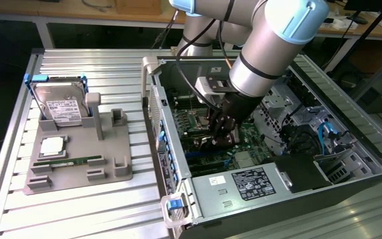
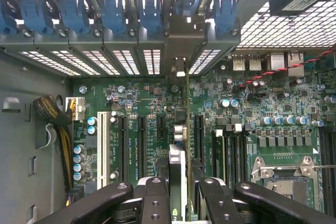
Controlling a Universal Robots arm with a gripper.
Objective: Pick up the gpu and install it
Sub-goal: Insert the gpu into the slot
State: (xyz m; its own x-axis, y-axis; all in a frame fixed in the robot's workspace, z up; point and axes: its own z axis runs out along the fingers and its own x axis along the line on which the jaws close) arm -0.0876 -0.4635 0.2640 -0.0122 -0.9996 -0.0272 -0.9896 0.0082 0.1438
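My gripper reaches down into the open computer case, over the green motherboard. It is shut on the gpu, a thin black card held on edge. In the wrist view the gpu appears edge-on as a thin vertical line between my two black fingers. It runs along the motherboard's expansion slots. Its silver metal bracket sits at the rear slot openings among the blue clips. I cannot tell whether the card's edge is seated in a slot.
On the slatted table at the exterior view's left lies a grey tray with a silver hard drive, a CPU and a green RAM stick. The power supply and drive cage crowd the case.
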